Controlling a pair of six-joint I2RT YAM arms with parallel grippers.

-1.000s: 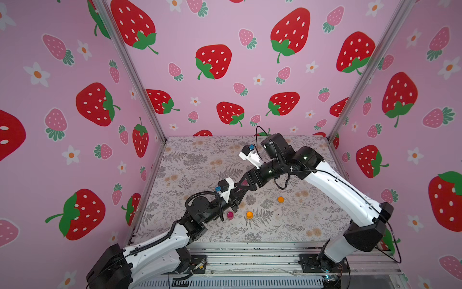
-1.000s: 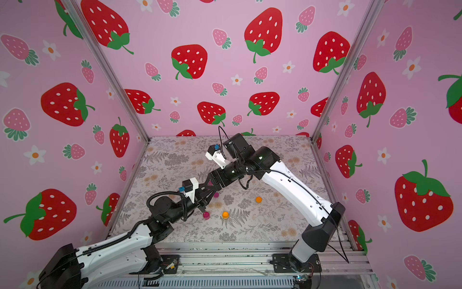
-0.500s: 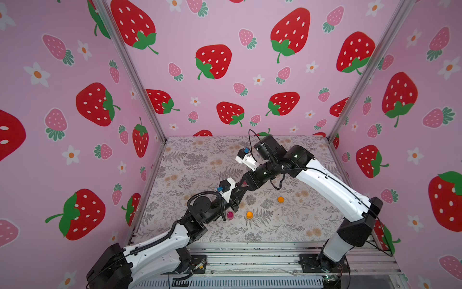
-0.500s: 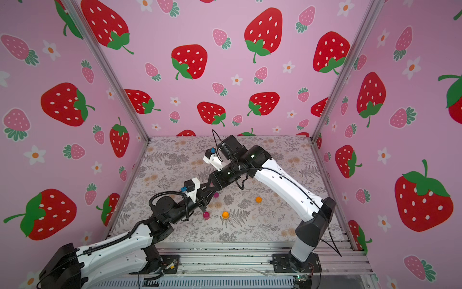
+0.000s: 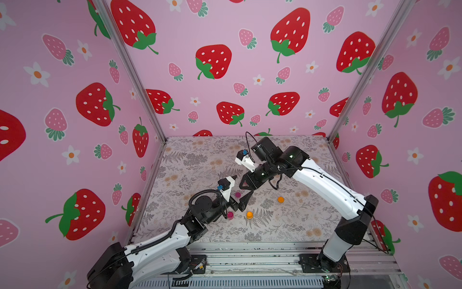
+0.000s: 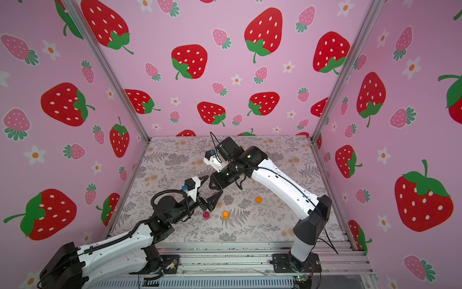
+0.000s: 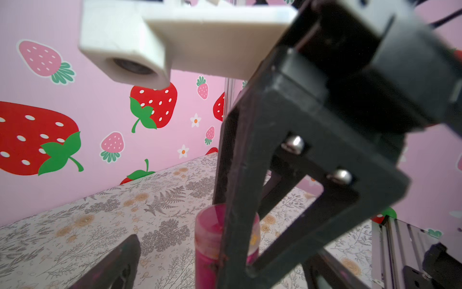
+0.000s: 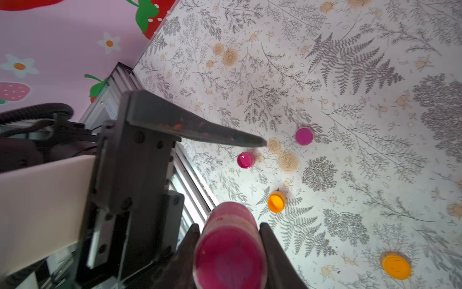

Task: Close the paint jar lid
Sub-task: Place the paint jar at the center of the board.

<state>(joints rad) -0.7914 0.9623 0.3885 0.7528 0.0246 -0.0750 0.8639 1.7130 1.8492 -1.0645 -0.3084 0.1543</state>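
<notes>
The right end effector (image 8: 228,229) pinches the paint jar (image 8: 228,257) near the middle of the table (image 5: 287,225). The left end effector (image 5: 244,185) gapes wide around it, empty. Such a fingertip hold might slip and spill paint. A second ago the left one was clamped and the right stood wider.

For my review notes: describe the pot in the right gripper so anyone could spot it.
On the floral table, follow the right arm to the right gripper. The pink jar is the pot clamped between its fingers; the magenta pot, purple lid, orange pot and orange lid are loose.
</notes>
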